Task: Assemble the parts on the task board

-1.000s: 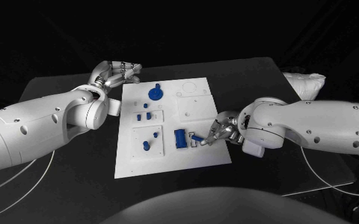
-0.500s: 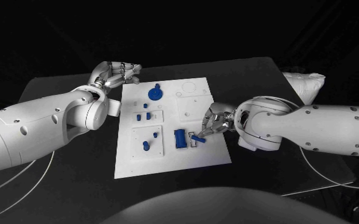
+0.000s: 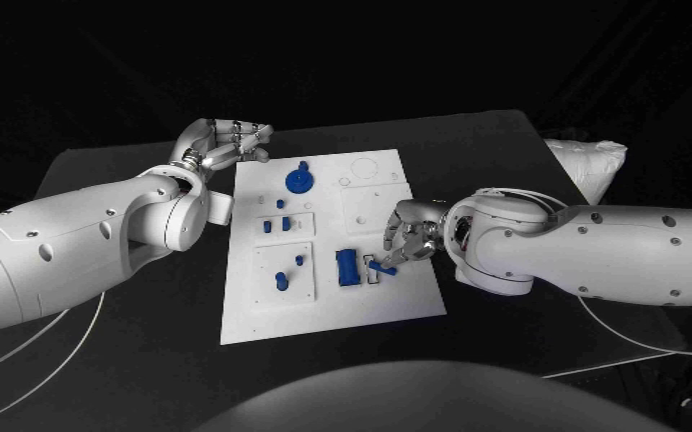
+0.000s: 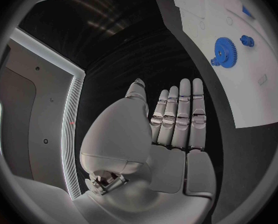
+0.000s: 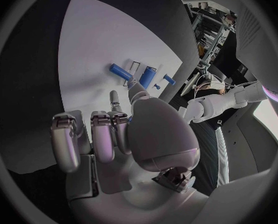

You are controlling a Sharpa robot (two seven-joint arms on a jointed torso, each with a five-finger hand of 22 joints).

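Observation:
The white task board (image 3: 389,297) lies in the middle of the black table. On it are a blue gear (image 3: 299,179), a blue block (image 3: 348,267) and a short blue pin (image 3: 379,268) beside a slot. My right hand (image 3: 405,241) hovers over the board's right part, thumb and one finger pointing at the pin (image 5: 121,71), the other fingers half curled. It holds nothing. The block (image 5: 147,76) lies just left of the pin. My left hand (image 3: 224,142) hovers off the board's far left corner, fingers straight (image 4: 176,119), holding nothing. The gear (image 4: 225,49) is in front of it.
Several small blue pieces (image 3: 277,224) stand in the board's left modules, with more (image 3: 290,272) nearer me. A white cloth-like bundle (image 3: 588,164) sits at the table's right edge. The table's near edge runs below the board.
My right hand has moved left and farther onto the board, and now stands over the blue pin. The pin, the block and my left hand have stayed put.

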